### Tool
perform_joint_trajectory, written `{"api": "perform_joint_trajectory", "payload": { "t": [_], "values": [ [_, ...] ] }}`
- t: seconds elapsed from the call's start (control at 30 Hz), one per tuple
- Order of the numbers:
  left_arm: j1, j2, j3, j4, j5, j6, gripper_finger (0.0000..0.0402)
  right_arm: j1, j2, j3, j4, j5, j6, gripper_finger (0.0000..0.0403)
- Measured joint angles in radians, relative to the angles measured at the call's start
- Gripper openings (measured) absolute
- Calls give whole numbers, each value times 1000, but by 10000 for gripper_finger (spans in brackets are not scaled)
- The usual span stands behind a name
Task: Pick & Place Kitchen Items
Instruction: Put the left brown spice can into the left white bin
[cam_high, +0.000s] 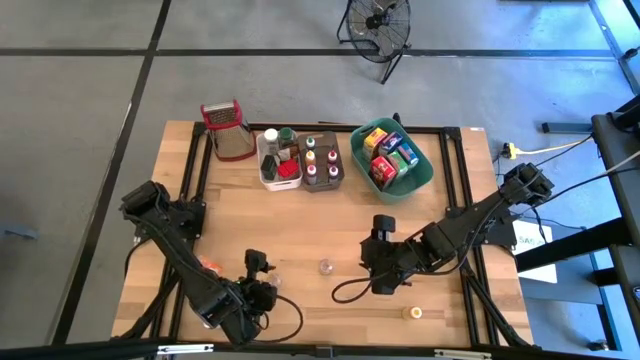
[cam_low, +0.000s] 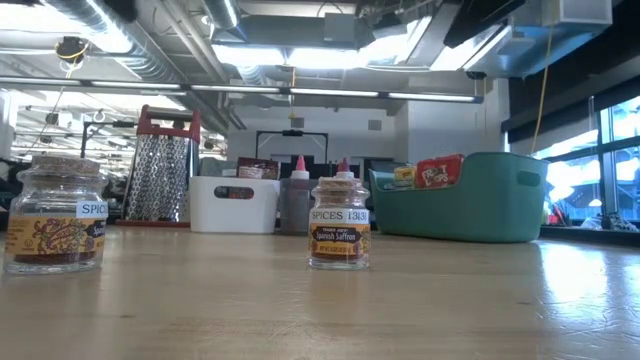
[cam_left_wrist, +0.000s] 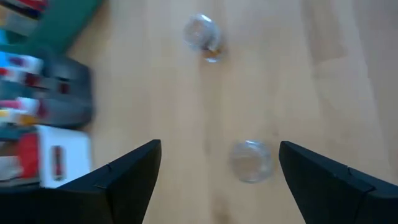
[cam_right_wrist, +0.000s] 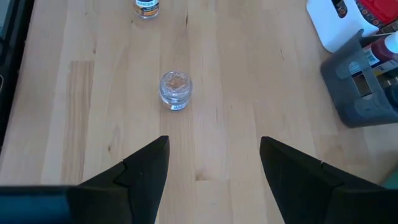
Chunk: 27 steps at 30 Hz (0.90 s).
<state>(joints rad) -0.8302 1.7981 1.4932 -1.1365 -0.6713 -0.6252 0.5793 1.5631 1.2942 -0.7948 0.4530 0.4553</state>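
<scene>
Spice jars (cam_low: 339, 224) of clear glass with cork stoppers stand loose on the pale wooden table (cam_high: 330, 215): two small round jars stand in the middle of the front half, squat and see-through with printed labels, and a third jar (cam_high: 411, 313) sits near the front edge toward the right. The left claw (cam_high: 262, 268) hangs well above the table just beside the middle jars, on their left, its two dark wedge-shaped fingers spread wide with nothing between them. The right claw (cam_high: 378, 226) hovers a little to the jars' right and farther back, fingers also parted and empty. Along the back edge sit a white plastic bin (cam_high: 279, 172) with bottles, a dark grey bin (cam_high: 322, 160) of squeeze bottles with coloured caps, and a rounded teal tub (cam_high: 426, 172) packed with colourful little boxes. At the far left stands a perforated steel grater (cam_high: 229, 131) with a red handle.
</scene>
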Motion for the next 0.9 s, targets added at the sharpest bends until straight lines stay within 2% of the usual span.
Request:
{"api": "perform_joint_trajectory", "payload": {
  "t": [0.17, 0.33, 0.5, 0.7, 0.9],
  "values": [
    [6, 1, -72, 90, 58, 40, 322, 0, 0, 0, 2, 0, 0, 254],
    [22, 2, -117, 101, 79, 45, 322, 0, 0, 0, 10, 0, 0, 253],
    [66, 2, -158, 171, 211, 46, 322, 0, 0, 0, 14, 4, 0, 253],
    [114, 2, -163, 207, 273, 132, 322, 0, 0, 0, 14, 26, 0, 253],
    [149, 2, -163, 205, 347, 142, 322, 0, 0, 0, 14, 26, 0, 253]
  ]
}}
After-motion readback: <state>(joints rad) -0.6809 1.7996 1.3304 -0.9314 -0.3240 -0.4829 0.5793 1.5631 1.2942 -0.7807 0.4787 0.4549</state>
